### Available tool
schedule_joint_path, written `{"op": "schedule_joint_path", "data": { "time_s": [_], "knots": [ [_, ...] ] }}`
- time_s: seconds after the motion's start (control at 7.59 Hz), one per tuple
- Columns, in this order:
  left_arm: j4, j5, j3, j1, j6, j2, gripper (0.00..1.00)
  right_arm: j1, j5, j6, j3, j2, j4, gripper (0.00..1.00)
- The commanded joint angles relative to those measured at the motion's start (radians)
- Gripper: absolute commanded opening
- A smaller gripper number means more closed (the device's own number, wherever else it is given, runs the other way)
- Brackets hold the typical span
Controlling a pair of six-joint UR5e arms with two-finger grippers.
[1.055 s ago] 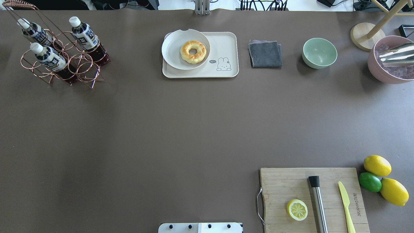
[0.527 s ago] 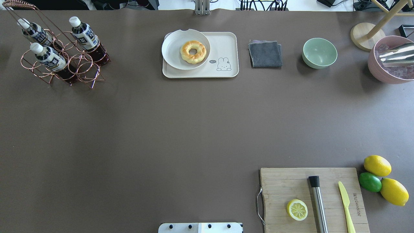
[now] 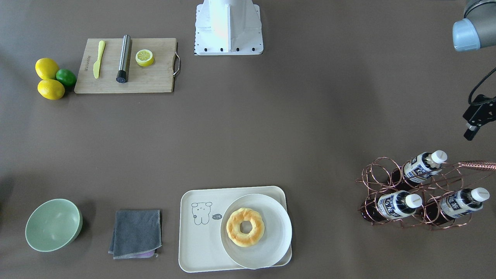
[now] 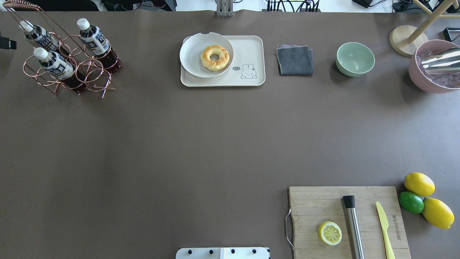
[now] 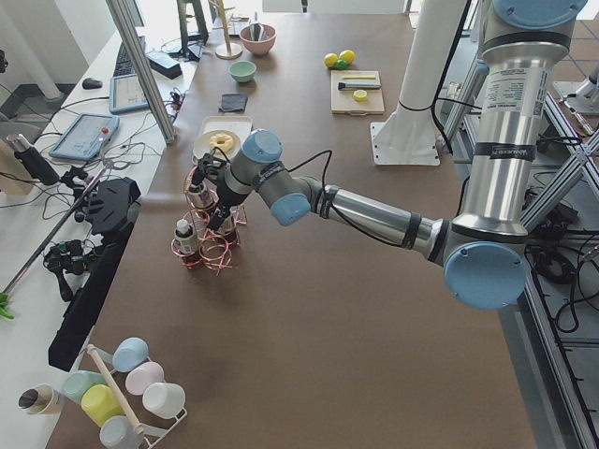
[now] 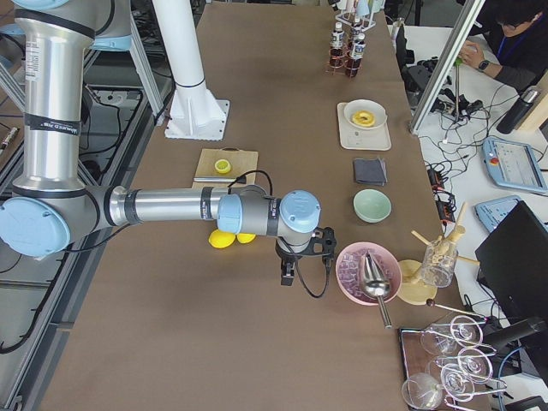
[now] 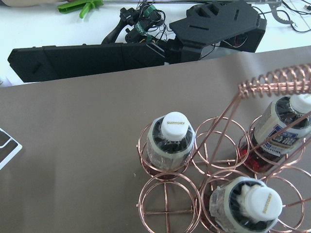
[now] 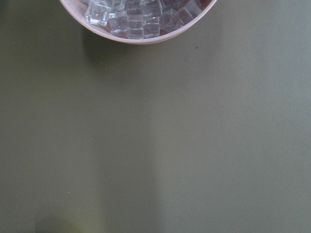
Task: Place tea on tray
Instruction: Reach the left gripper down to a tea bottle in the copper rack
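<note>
Three tea bottles with white caps stand in a copper wire rack (image 4: 77, 77) at the table's far left: one tea (image 4: 92, 39) nearest the tray, two more (image 4: 37, 35) (image 4: 54, 64) beside it. The left wrist view looks down on their caps (image 7: 174, 125). The cream tray (image 4: 251, 46) with the rabbit drawing lies at the far middle. My left gripper (image 3: 473, 123) hangs at the view's edge beside the rack, also in the left side view (image 5: 217, 201); I cannot tell its state. My right gripper (image 6: 291, 272) hovers by the pink bowl, open.
A white plate (image 4: 190, 54) with a donut (image 4: 214, 57) fills the tray's left half. A grey cloth (image 4: 294, 60), green bowl (image 4: 355, 58) and pink ice bowl (image 4: 420, 77) line the far side. A cutting board (image 4: 312, 205) with lemon half, muddler and knife sits near right, citrus (image 4: 419, 183) beside.
A black piece of my left gripper has come into the overhead view at the left edge, beside the bottle rack. Nothing on the table has moved.
</note>
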Motion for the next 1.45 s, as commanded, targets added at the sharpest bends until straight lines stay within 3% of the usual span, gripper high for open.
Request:
{"op": "schedule_joint_path", "data": {
  "time_s": [0.0,0.4,0.66,1.32],
  "knots": [
    [-0.017,0.071,0.019,0.092,-0.084,-0.059,0.96,0.000,0.001,0.001,-0.001,0.000,0.000,1.00],
    [-0.037,0.071,0.034,0.117,-0.150,-0.068,0.92,-0.001,0.001,0.001,-0.004,0.000,0.000,1.00],
    [-0.153,0.071,0.114,0.125,-0.155,-0.070,0.91,0.000,0.004,0.001,-0.003,0.000,0.000,1.00],
    [-0.157,0.103,0.111,0.140,-0.170,-0.067,0.81,0.000,0.004,0.000,-0.003,0.000,0.000,1.00]
  ]
}}
